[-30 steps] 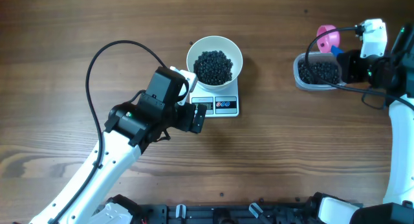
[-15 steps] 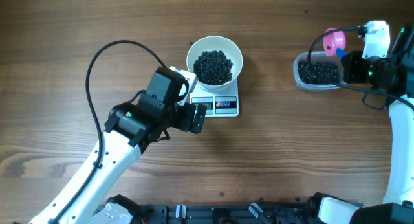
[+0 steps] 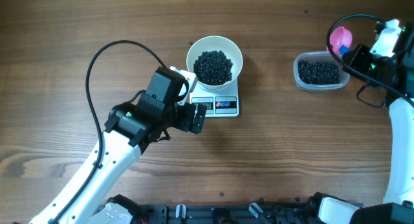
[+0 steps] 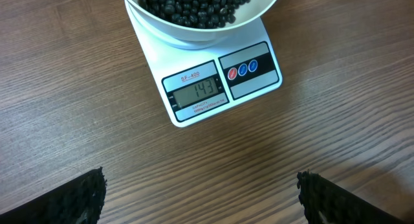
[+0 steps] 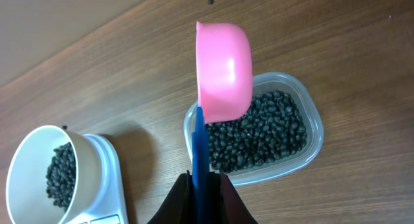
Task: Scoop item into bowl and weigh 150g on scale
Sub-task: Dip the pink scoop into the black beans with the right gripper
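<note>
Black beans [image 3: 213,67] fill the white bowl [image 3: 214,41] to a dark heap. The bowl sits on the scale [image 3: 220,106] at upper centre of the overhead frame. The display [image 4: 196,94] reads 143 in the left wrist view, so I'd call this the top-up step, a little short of target. The right gripper [image 5: 206,182] is clamped on the blue handle of the pink scoop [image 3: 341,37], at the far upper right of the overhead frame. The scoop hangs just past the upper-right corner of the clear tub [image 3: 299,75], which holds the spare beans. From overhead the scoop shows plain pink, no beans visible in it. Next move likely needs a shallow dip into the tub, a level carry left to the bowl, then a slow tilt to trickle a few beans so the reading doesn't overshoot. The left gripper [image 4: 200,198] stands wide open, holding nothing, just below-left of the scale, apart from it.
</note>
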You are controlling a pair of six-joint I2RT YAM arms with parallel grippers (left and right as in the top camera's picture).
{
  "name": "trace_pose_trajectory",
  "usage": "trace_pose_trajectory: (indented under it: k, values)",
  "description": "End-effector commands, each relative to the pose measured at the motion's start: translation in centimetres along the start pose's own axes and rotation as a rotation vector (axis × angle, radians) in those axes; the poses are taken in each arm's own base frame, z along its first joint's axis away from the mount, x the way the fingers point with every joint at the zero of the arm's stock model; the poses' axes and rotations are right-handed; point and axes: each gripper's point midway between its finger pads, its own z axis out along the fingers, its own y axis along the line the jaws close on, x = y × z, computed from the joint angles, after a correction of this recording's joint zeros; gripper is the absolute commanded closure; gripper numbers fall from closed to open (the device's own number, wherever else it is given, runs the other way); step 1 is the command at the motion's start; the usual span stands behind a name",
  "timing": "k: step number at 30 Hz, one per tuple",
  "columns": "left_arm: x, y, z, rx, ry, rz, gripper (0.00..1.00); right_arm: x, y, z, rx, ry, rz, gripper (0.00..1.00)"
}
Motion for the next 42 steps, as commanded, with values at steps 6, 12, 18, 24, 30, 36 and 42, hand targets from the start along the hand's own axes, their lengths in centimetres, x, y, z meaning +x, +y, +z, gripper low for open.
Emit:
trace_pose_trajectory:
  k: [6,12,18,24,30,36,42]
  values:
    - [-0.8,-0.2,-0.6,0.011,-0.025,0.022,0.00,1.1,-1.3,1.6,0.037,0.070,-0.076,0.96]
    - [-0.8,-0.2,-0.6,0.011,-0.025,0.022,0.00,2.0,-2.4,3.4,0.058,0.136,-0.226,0.96]
    - [-0.8,-0.2,-0.6,0.011,-0.025,0.022,0.00,2.9,-4.2,4.7,0.112,0.202,-0.376,0.96]
    - [-0.8,-0.2,-0.6,0.011,-0.025,0.022,0.00,4.3,-5.1,6.7,0.095,0.283,-0.464,0.96]
    - [-0.8,-0.2,-0.6,0.011,-0.025,0.022,0.00,5.5,-4.9,8.5,0.044,0.331,-0.444,0.96]
    - [-0.8,-0.2,-0.6,0.011,-0.025,0.022,0.00,6.8,-2.8,9.6,-0.047,0.363,-0.454,0.96]
    - [-0.8,-0.2,-0.6,0.011,-0.025,0.022,0.00,7.7,-1.3,9.5,-0.095,0.387,-0.461,0.96]
